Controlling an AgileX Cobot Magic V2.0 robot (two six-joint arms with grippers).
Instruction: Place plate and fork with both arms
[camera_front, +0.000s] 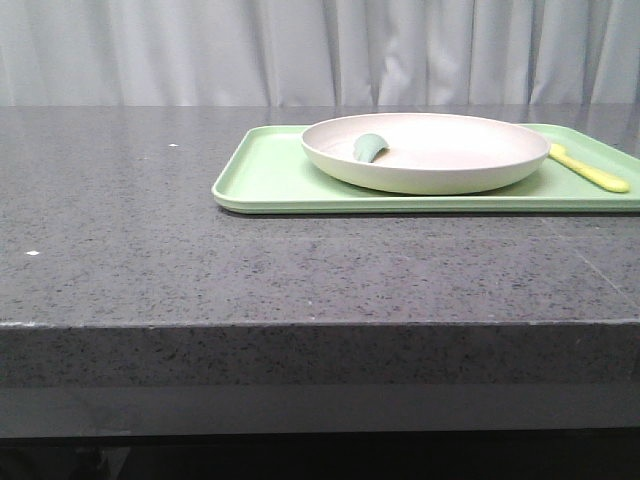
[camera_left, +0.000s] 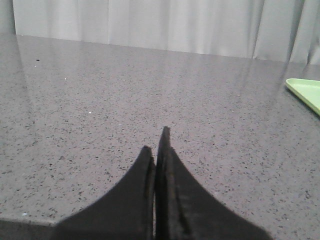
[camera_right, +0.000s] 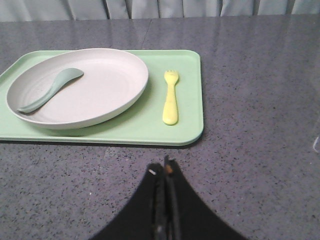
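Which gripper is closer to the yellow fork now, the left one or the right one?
Right. The right gripper faces the fork on the tray. The left gripper sees only the tray's corner, no fork.

The front camera sat low, nearly level with the dark speckled stone table (camera_front: 150, 260), and faced forward toward a pale grey curtain (camera_front: 200, 50). The left wrist camera hovered close over bare tabletop, catching only a corner of the flat rectangular light green tray (camera_left: 306, 92). The right wrist camera looked down from higher, sharing with the front view the tray (camera_right: 185, 120), the round cream plate (camera_right: 105, 95) and the small yellow plastic fork (camera_right: 170, 97).
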